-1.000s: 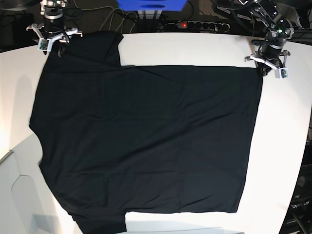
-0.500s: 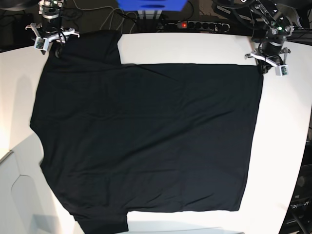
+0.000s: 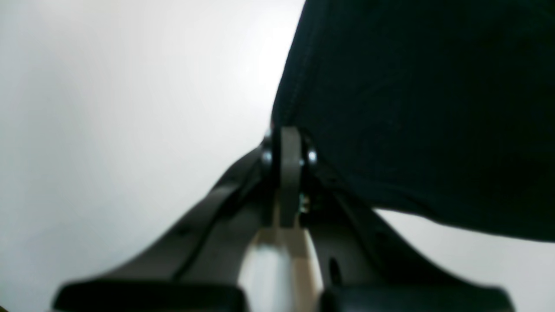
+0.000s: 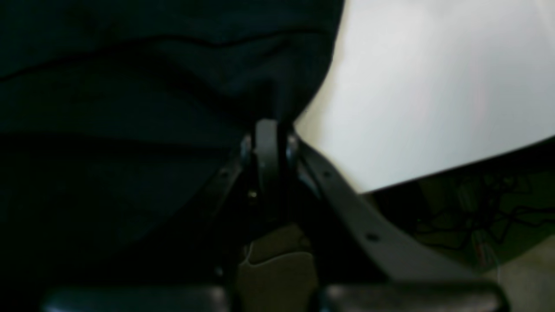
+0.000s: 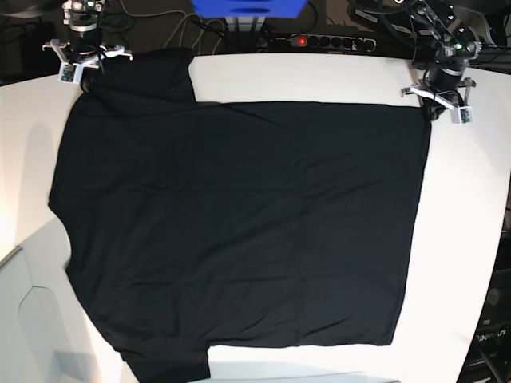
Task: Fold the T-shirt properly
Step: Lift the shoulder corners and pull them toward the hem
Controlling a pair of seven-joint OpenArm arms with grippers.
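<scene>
The black T-shirt [image 5: 239,231] lies spread flat on the white table [image 5: 319,80], plain side up, one sleeve at the far left and one at the near left. No print or label shows. My left gripper [image 5: 432,112] is shut on the shirt's far right corner [image 3: 303,112]; the left wrist view shows its jaws [image 3: 288,149] closed at the hem. My right gripper [image 5: 86,78] is shut on the far left shoulder edge; in the right wrist view [image 4: 269,130] the jaws are closed in dark cloth [image 4: 151,86].
A power strip [image 5: 323,41] with a red light and a blue box [image 5: 247,8] sit beyond the table's far edge. Cables lie behind both arms. The table's curved near-left edge [image 5: 32,295] and right edge [image 5: 479,319] border the shirt.
Both grippers have hardly moved; the right one has closed on the shirt. The cloth has shifted slightly back.
</scene>
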